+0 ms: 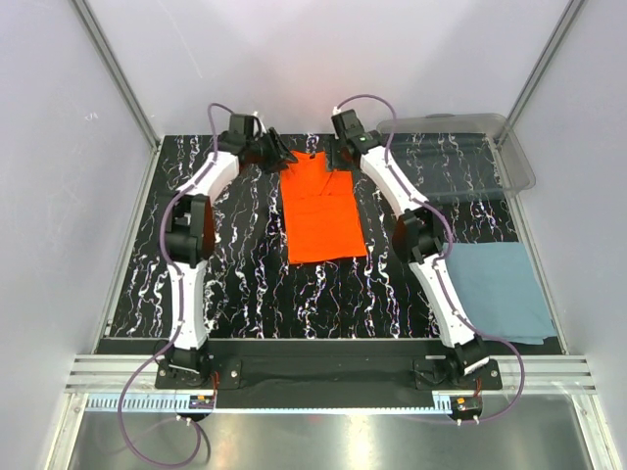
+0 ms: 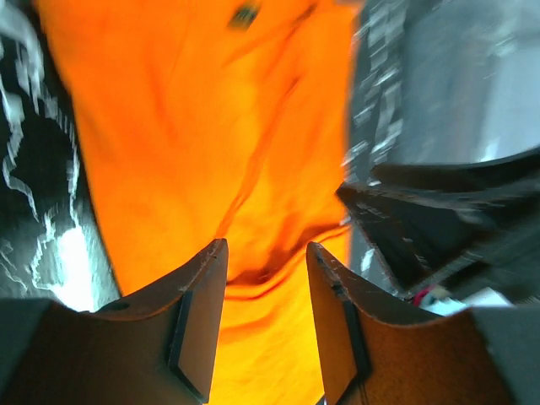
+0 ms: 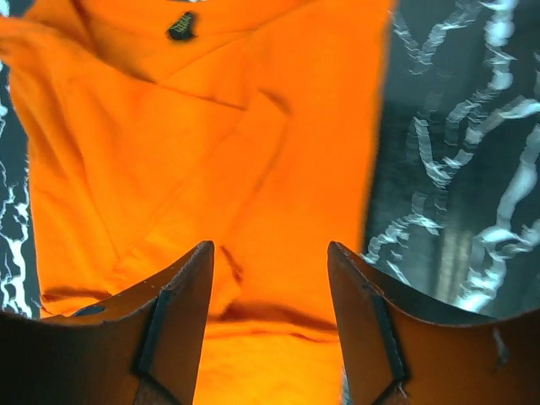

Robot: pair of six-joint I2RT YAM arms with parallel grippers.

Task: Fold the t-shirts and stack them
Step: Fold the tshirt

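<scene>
Left side first: the left arm stretches up the black marbled table [image 1: 235,284] toward 11 o'clock. The left gripper [image 1: 277,154] is above the far left corner of the orange t-shirt [image 1: 318,211]. On its wrist camera the two fingers [image 2: 202,312] stand apart, released, with bright orange cloth and a dark crease showing in the gap between them. Whether the tips touch the cloth, I cannot tell.

Centre of the table now. The orange t-shirt lies flat as a long rectangle running from 12 o'clock down toward the middle, with fold lines across its upper half.

Across at 1 o'clock of the shirt, the right gripper [image 1: 340,157] mirrors its partner at the far right corner. Its wrist view shows the jaws spread wide, nothing clamped. There is orange fabric between them, a small dark neck label [image 3: 180,25] at the top of that picture, and marbled table off to the right.

Further right, a clear plastic bin [image 1: 519,162] sits at 2 o'clock in the far corner. Below it, at 4 o'clock, the blue-grey t-shirt [image 1: 500,289] lies folded flat near the right edge, well apart from the orange one and just beside the right arm's forearm.
</scene>
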